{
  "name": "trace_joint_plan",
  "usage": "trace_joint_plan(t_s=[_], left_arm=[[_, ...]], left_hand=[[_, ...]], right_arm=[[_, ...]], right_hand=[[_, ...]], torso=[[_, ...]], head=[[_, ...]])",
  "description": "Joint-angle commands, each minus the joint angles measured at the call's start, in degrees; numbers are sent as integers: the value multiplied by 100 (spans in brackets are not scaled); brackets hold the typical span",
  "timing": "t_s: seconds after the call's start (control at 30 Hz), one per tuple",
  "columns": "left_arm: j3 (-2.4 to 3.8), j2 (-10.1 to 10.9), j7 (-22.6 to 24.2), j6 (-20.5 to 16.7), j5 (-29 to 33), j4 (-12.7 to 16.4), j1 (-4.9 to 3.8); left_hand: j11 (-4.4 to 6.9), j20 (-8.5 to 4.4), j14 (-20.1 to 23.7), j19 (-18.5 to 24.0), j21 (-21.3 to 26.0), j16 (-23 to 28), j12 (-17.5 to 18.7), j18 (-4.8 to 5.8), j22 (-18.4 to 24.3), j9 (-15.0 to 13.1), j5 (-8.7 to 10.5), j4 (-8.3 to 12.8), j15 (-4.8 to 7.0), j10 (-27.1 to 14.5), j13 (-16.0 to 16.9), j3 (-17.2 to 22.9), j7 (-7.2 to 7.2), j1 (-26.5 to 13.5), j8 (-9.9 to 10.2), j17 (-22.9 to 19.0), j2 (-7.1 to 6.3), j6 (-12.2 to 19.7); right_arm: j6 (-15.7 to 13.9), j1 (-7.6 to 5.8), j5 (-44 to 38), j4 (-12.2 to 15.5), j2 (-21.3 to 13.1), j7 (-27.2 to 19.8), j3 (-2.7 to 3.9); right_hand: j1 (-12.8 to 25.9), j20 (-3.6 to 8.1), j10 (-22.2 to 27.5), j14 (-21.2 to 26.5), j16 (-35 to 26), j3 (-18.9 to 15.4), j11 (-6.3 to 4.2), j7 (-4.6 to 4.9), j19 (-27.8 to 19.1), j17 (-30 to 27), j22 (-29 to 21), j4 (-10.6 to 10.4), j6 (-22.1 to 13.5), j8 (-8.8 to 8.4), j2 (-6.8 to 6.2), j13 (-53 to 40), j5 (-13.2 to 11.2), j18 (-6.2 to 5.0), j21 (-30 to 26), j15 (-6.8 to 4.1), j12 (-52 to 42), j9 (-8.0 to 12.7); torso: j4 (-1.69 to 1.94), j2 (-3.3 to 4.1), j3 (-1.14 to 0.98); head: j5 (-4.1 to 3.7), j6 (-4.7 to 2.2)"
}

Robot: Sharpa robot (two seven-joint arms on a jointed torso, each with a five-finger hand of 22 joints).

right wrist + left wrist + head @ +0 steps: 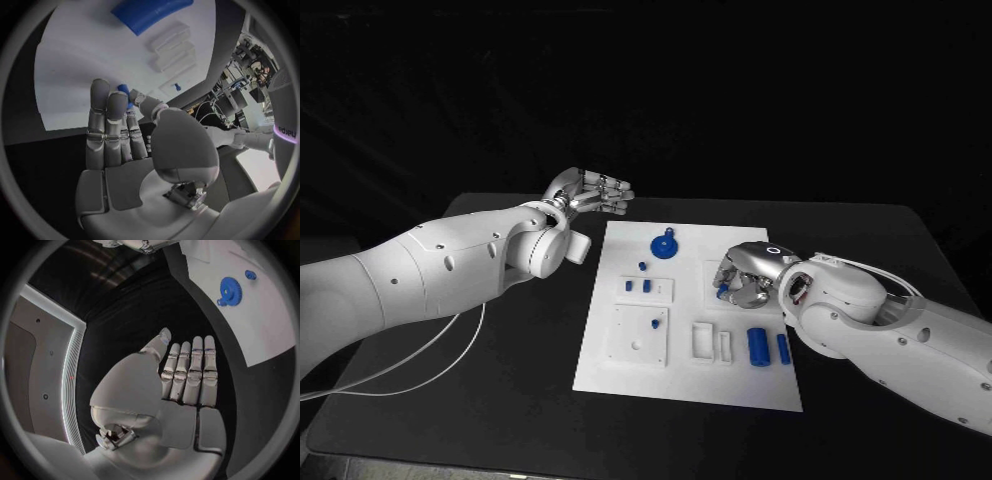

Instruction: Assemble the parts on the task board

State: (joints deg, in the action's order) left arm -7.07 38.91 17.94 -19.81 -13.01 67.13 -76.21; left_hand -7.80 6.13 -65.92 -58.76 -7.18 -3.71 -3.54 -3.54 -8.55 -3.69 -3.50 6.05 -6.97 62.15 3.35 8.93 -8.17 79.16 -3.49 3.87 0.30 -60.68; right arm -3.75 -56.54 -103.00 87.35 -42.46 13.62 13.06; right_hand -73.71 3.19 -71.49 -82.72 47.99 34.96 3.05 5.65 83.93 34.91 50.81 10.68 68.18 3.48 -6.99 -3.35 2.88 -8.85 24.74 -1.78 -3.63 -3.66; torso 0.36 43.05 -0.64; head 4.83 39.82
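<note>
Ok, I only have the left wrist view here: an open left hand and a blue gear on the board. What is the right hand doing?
Observer: The right hand is over the right side of the task board, pinching a small blue part.
Operator: Any parts lying loose besides the gear?
Observer: Yes, two blue cylinders lie side by side towards the board's near right corner.
</note>
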Motion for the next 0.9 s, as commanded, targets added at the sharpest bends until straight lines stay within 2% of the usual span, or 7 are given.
trace_joint_plan(t_s=[0.03, 0.2, 0.33, 0.53, 0.63, 0.8, 0.9], left_arm=[[6, -13, 34, 72, 27, 7, -6], [6, -13, 35, 69, 27, 7, -6], [6, -14, 35, 71, 27, 6, -6], [6, -16, 37, 79, 27, -9, -5], [6, -22, 40, 80, 27, -28, -5], [6, -28, 43, 85, 30, -48, -5], [6, -31, 43, 86, 30, -52, -4]], left_hand=[[-17, 6, 41, 43, -3, 13, 16, -37, 6, 0, 34, -30, -16, -5, 1, 0, 29, 10, -8, 5, 23, 2], [-17, 6, 41, 43, -3, 13, 16, -37, 6, 0, 34, -30, -16, -5, 1, 0, 29, 10, -8, 5, 23, 2], [-21, 13, 50, 42, 1, 12, 16, -43, 22, 0, 33, -36, -19, -20, 1, -6, 27, 9, -8, 6, 25, 3], [-22, 14, 51, 41, 2, 12, 16, -43, 25, 0, 33, -40, -20, -20, 1, -8, 28, 6, -8, 7, 27, 5], [-22, 15, 51, 40, 2, 12, 16, -43, 30, 1, 33, -44, -20, -21, 1, -11, 28, 1, -8, 7, 28, 7], [-22, 15, 51, 40, 2, 12, 16, -43, 30, 1, 33, -44, -20, -21, 1, -11, 28, 1, -8, 7, 28, 7], [-22, 15, 51, 40, 2, 12, 16, -43, 30, 1, 33, -44, -20, -21, 1, -11, 28, 1, -8, 7, 28, 7]], right_arm=[[-40, 5, -131, 10, 11, 4, -8], [-267, 8, -202, 25, 18, 18, -10], [-436, 10, -265, 27, 20, 52, -11], [-511, 10, -200, 30, 5, 39, 11], [-519, 7, -139, 39, -14, 19, 64], [-526, -1, -84, 100, -31, -4, 221], [-526, -2, -38, 175, -44, -11, 292]], right_hand=[[-37, 71, -148, 0, 0, -42, -40, -23, 195, 16, 24, 40, 127, 28, 99, -9, -15, 97, 37, -86, 18, -12], [-130, 137, -472, 3, -15, -2, -127, -86, 181, 34, 82, 161, 372, 25, 136, -20, -12, 143, 66, -149, 16, -31], [-96, 166, -527, -5, -29, 64, -144, -102, 166, 54, 142, 199, 425, 20, 126, -22, -9, 174, 85, -167, 13, -29], [-65, 187, -561, -5, -54, 119, -157, -112, 161, 80, 197, 203, 455, 19, 120, -22, -12, 185, 79, -184, 14, -30], [-62, 192, -568, -12, -60, 126, -158, -114, 162, 92, 215, 208, 463, 19, 117, -22, -12, 188, 71, -189, 13, -30], [-61, 196, -573, -12, -66, 129, -160, -115, 160, 97, 224, 211, 468, 20, 116, -23, -12, 187, 64, -193, 12, -31], [-58, 202, -580, -11, -74, 132, -162, -117, 162, 104, 237, 213, 476, 21, 115, -22, -12, 185, 60, -201, 13, -32]], torso=[[-3, -2, -1], [1, 1, -3], [4, 4, -2], [-4, 1, -8], [0, 0, -2], [-4, -5, -1], [0, -2, -2]], head=[[-3, -3], [-8, -8], [-13, -10], [3, -2], [-1, -8], [1, -11], [4, -20]])
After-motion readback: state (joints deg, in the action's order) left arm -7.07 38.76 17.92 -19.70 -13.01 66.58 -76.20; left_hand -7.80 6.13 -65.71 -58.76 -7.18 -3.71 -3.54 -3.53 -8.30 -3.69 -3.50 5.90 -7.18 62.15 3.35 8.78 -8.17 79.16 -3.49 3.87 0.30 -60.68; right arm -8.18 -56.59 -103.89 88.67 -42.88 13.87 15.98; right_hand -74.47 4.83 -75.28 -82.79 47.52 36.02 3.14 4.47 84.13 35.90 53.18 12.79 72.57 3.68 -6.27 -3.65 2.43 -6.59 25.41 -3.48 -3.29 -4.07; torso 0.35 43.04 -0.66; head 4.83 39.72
